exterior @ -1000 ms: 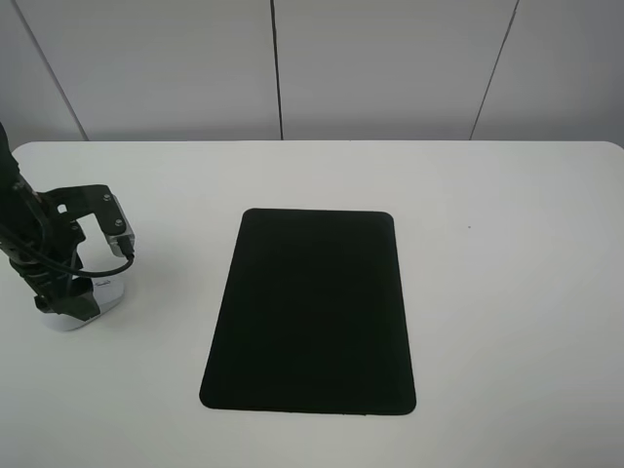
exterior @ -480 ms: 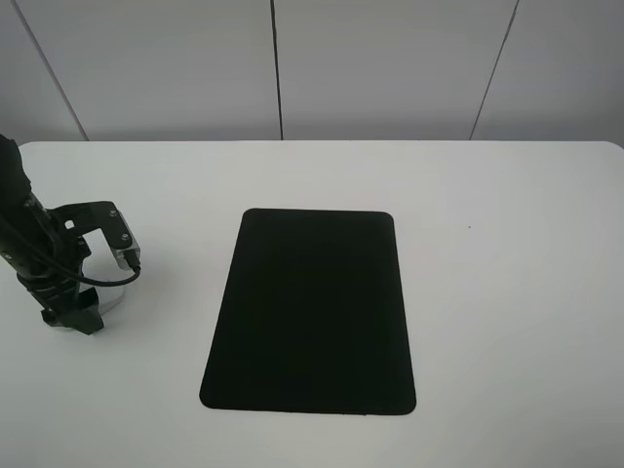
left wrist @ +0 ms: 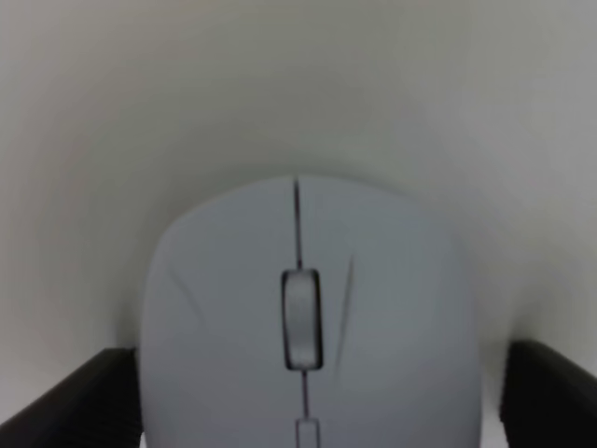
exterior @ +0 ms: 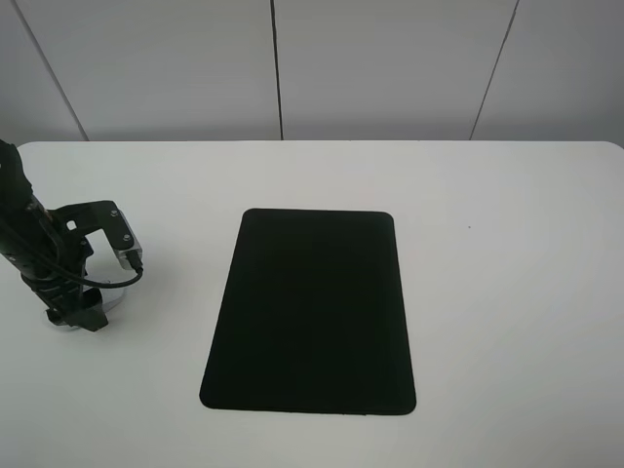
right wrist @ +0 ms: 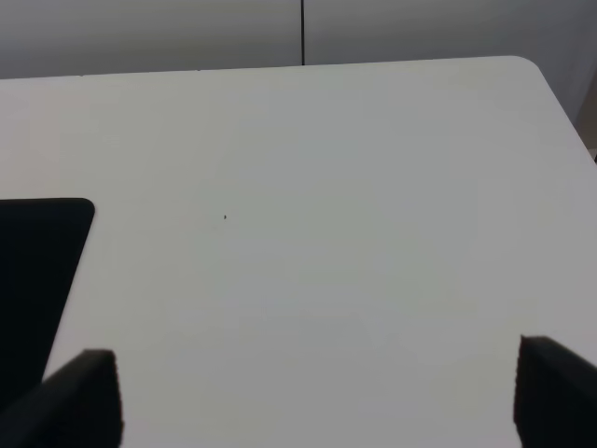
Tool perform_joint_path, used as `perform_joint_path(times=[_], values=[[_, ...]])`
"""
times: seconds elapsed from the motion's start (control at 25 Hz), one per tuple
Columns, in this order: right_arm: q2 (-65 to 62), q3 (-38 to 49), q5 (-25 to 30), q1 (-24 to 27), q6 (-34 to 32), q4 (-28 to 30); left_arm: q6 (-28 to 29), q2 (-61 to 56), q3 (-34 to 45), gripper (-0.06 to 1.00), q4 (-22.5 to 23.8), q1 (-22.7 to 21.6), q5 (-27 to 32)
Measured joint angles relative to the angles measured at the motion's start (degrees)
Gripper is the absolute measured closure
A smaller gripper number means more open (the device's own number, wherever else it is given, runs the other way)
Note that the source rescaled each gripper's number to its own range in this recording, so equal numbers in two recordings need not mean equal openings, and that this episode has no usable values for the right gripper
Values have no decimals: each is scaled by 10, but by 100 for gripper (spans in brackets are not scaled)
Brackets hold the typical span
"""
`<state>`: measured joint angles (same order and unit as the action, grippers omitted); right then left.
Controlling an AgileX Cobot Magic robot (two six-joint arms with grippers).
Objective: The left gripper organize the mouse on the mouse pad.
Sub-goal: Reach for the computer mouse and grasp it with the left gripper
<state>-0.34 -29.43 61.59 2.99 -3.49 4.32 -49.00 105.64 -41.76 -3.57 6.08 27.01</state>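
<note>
One left gripper, low at the left edge of the table, fingers spread to either side of the mouse; thin gap visible along one flank, so apparently not yet clamped. One mouse, white, on bare table well apart from the mouse pad, largely hidden under the arm in the high view. One right gripper, wide and empty, above bare table beside the pad. Step in hand, as judged: grasping the mouse. Next move calls for closing squarely on both flanks, lifting clear, then carrying rightward onto the pad.
</note>
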Motion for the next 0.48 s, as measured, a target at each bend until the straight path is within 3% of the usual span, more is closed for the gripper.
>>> perform_joint_path(times=[0.4,0.48], values=[[0,0,0,0,0,0,0,5,0,-5,-2,0,-3],[0,0,0,0,0,0,0,5,0,10,-2,0,-2]])
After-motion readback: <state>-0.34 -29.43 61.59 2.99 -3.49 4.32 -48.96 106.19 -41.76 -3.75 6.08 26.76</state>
